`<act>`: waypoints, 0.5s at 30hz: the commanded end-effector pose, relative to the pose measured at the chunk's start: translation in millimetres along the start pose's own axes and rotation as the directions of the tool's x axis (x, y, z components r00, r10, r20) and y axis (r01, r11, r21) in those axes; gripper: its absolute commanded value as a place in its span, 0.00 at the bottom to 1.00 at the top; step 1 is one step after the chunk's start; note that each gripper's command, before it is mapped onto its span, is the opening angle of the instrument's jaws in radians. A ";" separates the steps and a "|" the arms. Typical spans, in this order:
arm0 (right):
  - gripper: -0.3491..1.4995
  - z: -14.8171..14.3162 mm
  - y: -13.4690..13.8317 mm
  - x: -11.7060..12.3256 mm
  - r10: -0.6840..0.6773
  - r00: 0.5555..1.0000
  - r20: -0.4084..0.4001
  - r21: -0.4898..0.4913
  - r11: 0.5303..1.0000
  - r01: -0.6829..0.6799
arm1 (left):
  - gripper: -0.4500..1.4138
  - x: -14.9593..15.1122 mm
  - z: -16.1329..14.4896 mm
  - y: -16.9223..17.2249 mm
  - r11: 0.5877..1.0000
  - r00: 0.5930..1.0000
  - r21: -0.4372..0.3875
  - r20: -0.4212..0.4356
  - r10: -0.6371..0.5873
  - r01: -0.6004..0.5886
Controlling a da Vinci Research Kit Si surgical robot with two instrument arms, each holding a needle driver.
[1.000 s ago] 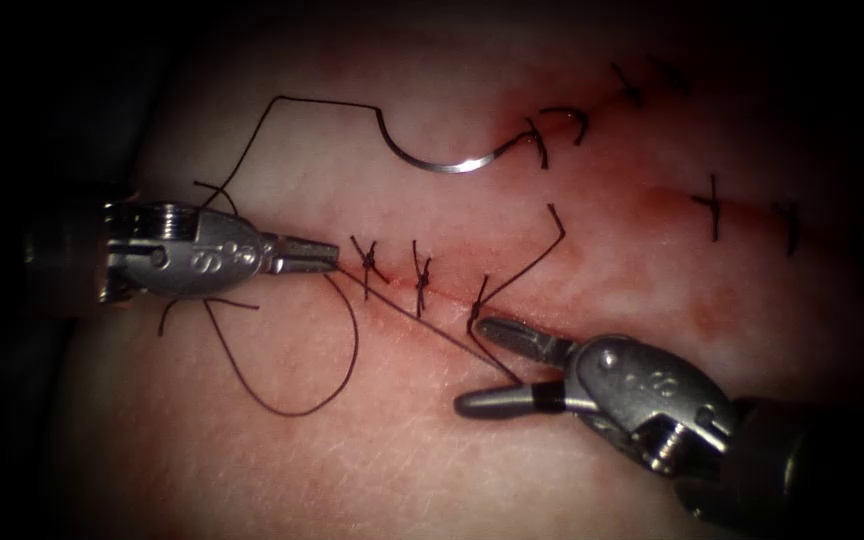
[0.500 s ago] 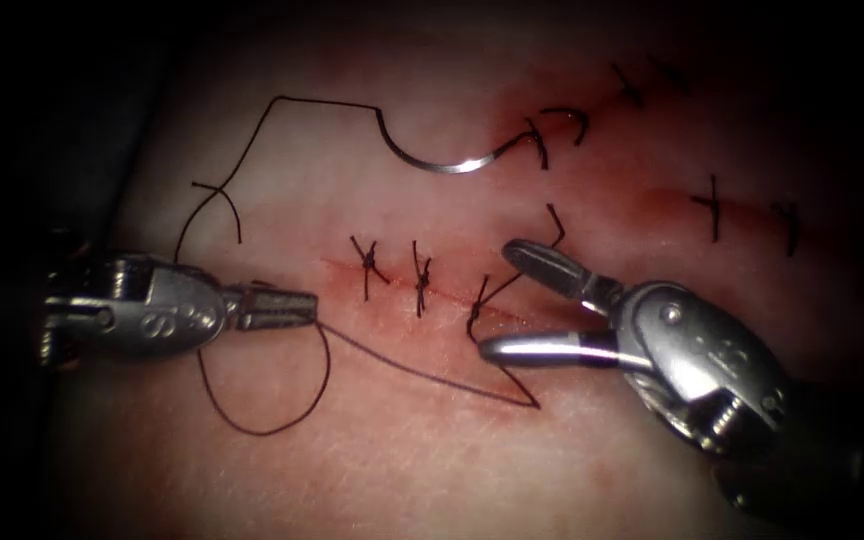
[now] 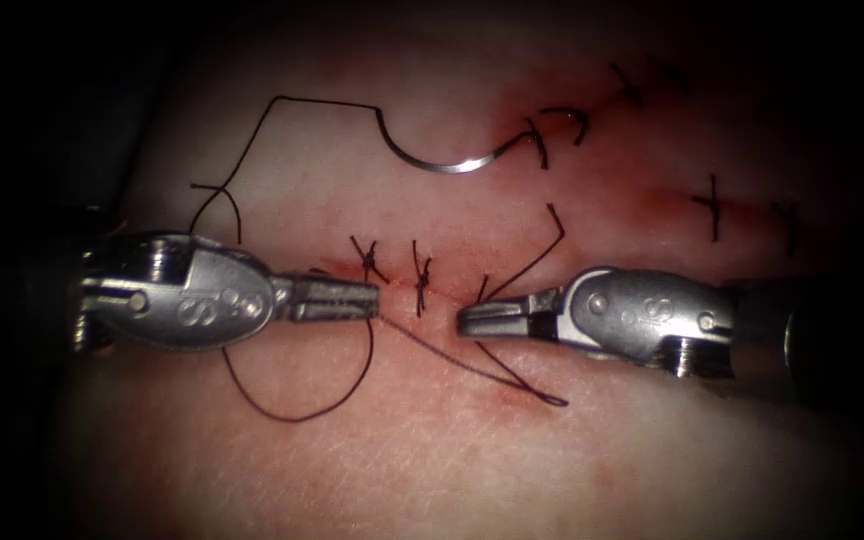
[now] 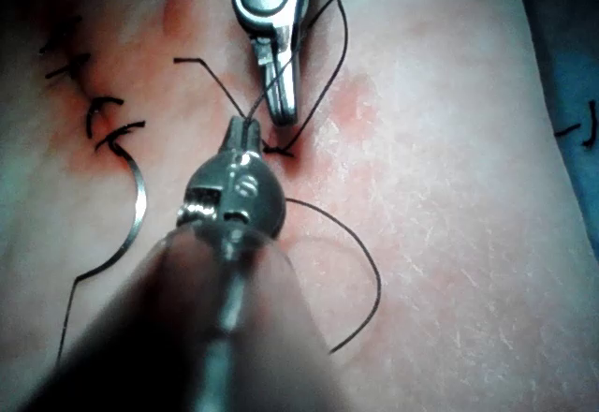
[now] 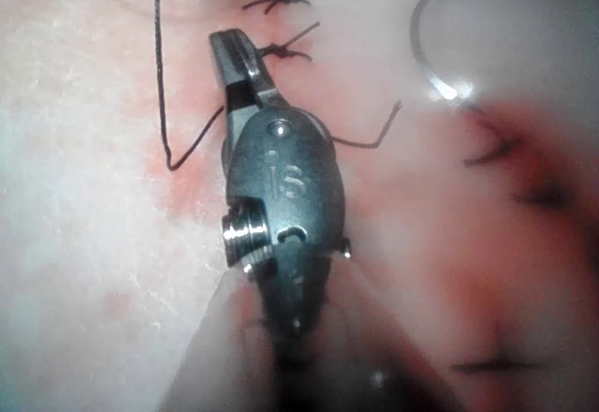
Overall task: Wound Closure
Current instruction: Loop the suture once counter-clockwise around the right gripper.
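Cut (image 3: 422, 285) as landmark, running across the tissue (image 3: 452, 450): left tool (image 3: 352, 298) at its left end, right tool (image 3: 482, 318) facing it from the right, tips near. Needle (image 3: 452, 165) on the tissue behind the cut, well apart. Thread (image 3: 297, 410) loops in front, under the left tool.

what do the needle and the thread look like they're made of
Needle: looks like polished steel, a thin silvery curve with a bright glint, lying free on the tissue above the cut. Thread: dark, matte, limp strand, probably suture fibre; it loops and kinks, and the left tool holds it.
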 end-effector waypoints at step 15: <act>0.00 0.7 -1.0 3.4 0.045 0.904 -0.425 -0.033 0.997 -0.065 | 0.00 -5.7 7.0 -2.1 0.991 0.993 0.078 0.036 -0.116 0.113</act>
